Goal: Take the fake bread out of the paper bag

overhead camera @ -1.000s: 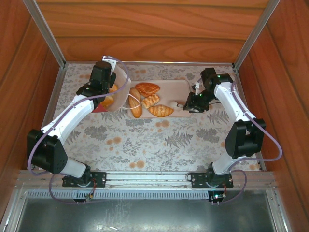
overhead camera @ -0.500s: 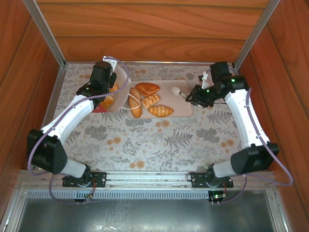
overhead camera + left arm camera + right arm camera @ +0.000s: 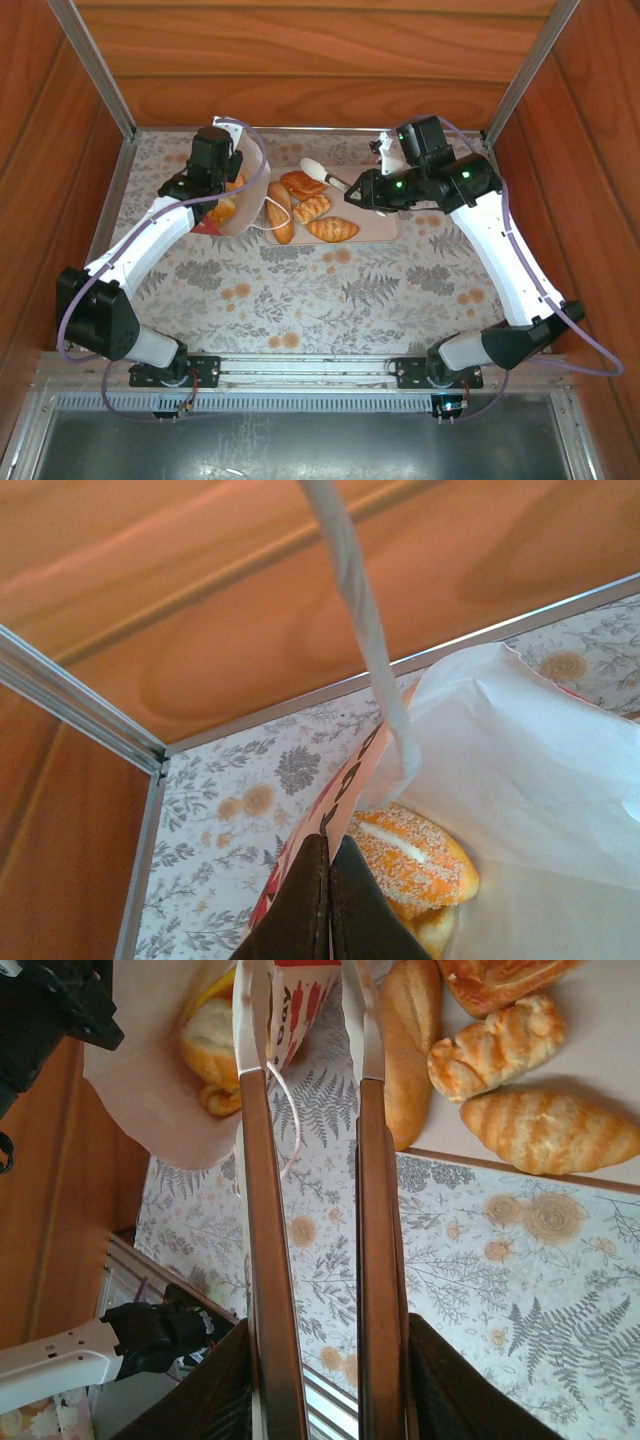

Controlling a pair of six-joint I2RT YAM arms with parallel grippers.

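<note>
Panelling of reddish wood closes in the table, which is covered by a fern-and-flower cloth. Toward the far side of the table lies a pale pink tray. The left arm reaches to a spot just off the tray's left edge. The right arm bends in from beyond the tray's right edge and ends above its right half.

The paper bag sits just beside the tray's left edge. It is tilted, with its white mouth gaping upward and its red band on the side away from the tray.

Four pieces of the fake bread lie out on the left half of the tray:
- An oval loaf lies along the left edge.
- A croissant lies near the front edge.
- A flat leaf-shaped pastry lies toward the far edge.
- A knobbly twist lies between the pastry and the croissant.

A yellow-orange bun with a pale stripe sits inside the bag, off the tray.

The left gripper has its jaws pressed tight together on the bag's rim, on the side turned away from the tray, with the paper pinched between them. The right gripper hangs over the tray's right half. The tongs it holds point past the loaf toward the bag's mouth. Its jaws stand parallel with a clear gap and hold the white-tipped tongs between them.

A thin white string handle rises from the bag's rim, and another loop trails beside the loaf at the tray's left edge.
</note>
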